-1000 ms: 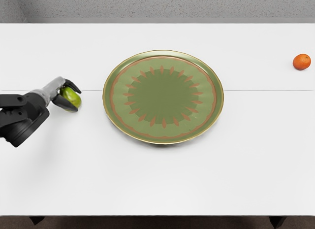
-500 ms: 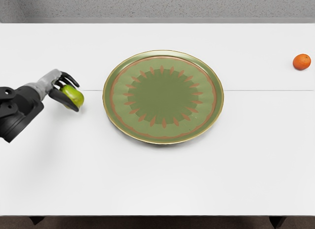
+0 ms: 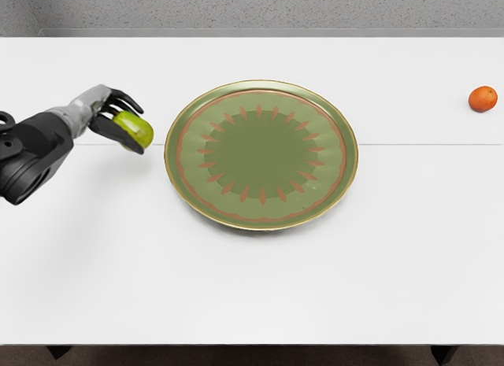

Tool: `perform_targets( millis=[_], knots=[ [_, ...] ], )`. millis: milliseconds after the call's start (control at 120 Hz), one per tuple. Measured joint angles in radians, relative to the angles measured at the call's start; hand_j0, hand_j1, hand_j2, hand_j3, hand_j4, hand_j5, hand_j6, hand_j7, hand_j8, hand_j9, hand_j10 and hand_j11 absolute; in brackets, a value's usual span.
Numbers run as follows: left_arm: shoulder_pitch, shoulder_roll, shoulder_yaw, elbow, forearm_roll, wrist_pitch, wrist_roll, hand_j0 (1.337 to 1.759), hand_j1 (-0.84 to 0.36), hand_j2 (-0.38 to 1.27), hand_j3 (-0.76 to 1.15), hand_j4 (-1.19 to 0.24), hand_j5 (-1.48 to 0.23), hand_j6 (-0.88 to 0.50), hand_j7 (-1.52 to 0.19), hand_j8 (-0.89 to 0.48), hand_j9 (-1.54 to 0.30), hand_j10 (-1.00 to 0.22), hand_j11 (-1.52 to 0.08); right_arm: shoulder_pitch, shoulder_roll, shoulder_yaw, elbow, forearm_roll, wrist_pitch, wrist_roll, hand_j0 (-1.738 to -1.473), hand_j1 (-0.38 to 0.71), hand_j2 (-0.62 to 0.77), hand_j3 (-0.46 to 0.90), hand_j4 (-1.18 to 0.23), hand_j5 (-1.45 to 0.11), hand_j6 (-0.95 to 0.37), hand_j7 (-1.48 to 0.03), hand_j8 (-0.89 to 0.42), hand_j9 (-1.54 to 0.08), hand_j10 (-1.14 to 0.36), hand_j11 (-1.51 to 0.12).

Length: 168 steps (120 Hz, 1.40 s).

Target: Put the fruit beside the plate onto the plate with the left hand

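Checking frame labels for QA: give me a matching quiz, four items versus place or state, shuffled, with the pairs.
1. green fruit
2. plate
3. orange fruit
4. left hand

A. far right side of the table
B. centre of the table, nothing on it
C. held just left of the plate
D. curled shut around a fruit

Pairs: 1-C, 2-B, 3-A, 4-D

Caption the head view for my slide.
Left hand holds a round green fruit beside the round green patterned plate; small orange fruit far right.
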Motion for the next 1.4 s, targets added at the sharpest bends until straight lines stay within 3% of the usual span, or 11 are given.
perform_targets(
  millis=[242, 292, 383, 617, 1050, 1075, 1400],
  knots=[
    [0.002, -0.032, -0.082, 0.005, -0.004, -0.024, 0.001, 1.657, -0.22, 0.58, 0.00, -0.67, -0.89, -0.50, -0.89, -0.49, -0.89, -0.66, -0.90, 0.000, 0.000, 0.000, 0.000, 0.000, 0.000, 0.000, -1.658, -0.33, 0.00, 0.00, -0.02, -0.02, -0.02, -0.02, -0.02, -0.02, -0.02, -0.02],
    [0.000, -0.048, -0.089, 0.007, -0.004, -0.025, 0.001, 1.656, -0.21, 0.52, 0.00, -0.68, -0.88, -0.50, -0.89, -0.50, -0.89, -0.65, -0.90, 0.000, 0.000, 0.000, 0.000, 0.000, 0.000, 0.000, -1.658, -0.33, 0.00, 0.00, -0.02, -0.02, -0.02, -0.02, -0.02, -0.02, -0.02, -0.02],
    [-0.001, -0.084, -0.097, 0.011, -0.008, -0.026, 0.001, 1.657, -0.22, 0.58, 0.00, -0.67, -0.89, -0.50, -0.89, -0.49, -0.89, -0.66, -0.90, 0.000, 0.000, 0.000, 0.000, 0.000, 0.000, 0.000, -1.658, -0.33, 0.00, 0.00, -0.02, -0.02, -0.02, -0.02, -0.02, -0.02, -0.02, -0.02],
    [0.000, -0.162, -0.115, 0.023, -0.011, -0.026, 0.001, 1.657, -0.22, 0.56, 0.00, -0.67, -0.89, -0.50, -0.89, -0.49, -0.89, -0.66, -0.90, 0.000, 0.000, 0.000, 0.000, 0.000, 0.000, 0.000, -1.658, -0.33, 0.00, 0.00, -0.02, -0.02, -0.02, -0.02, -0.02, -0.02, -0.02, -0.02],
    [0.024, -0.340, -0.120, 0.153, -0.011, -0.027, -0.001, 1.657, -0.24, 0.63, 0.00, -0.67, -0.89, -0.51, -0.89, -0.50, -0.89, -0.67, -0.90, 0.000, 0.000, 0.000, 0.000, 0.000, 0.000, 0.000, -1.658, -0.33, 0.00, 0.00, -0.02, -0.02, -0.02, -0.02, -0.02, -0.02, -0.02, -0.02],
    [0.029, -0.350, -0.120, 0.161, -0.009, -0.026, -0.002, 1.657, -0.23, 0.57, 0.00, -0.68, -0.88, -0.51, -0.89, -0.51, -0.89, -0.67, -0.90, 0.000, 0.000, 0.000, 0.000, 0.000, 0.000, 0.000, -1.658, -0.33, 0.00, 0.00, -0.02, -0.02, -0.02, -0.02, -0.02, -0.02, -0.02, -0.02],
    [0.055, -0.403, -0.116, 0.233, -0.008, -0.027, -0.007, 1.657, -0.21, 0.50, 0.00, -0.65, -0.84, -0.49, -0.86, -0.50, -0.85, -0.64, -0.85, 0.000, 0.000, 0.000, 0.000, 0.000, 0.000, 0.000, -1.658, -0.33, 0.00, 0.00, -0.02, -0.02, -0.02, -0.02, -0.02, -0.02, -0.02, -0.02]
  ],
)
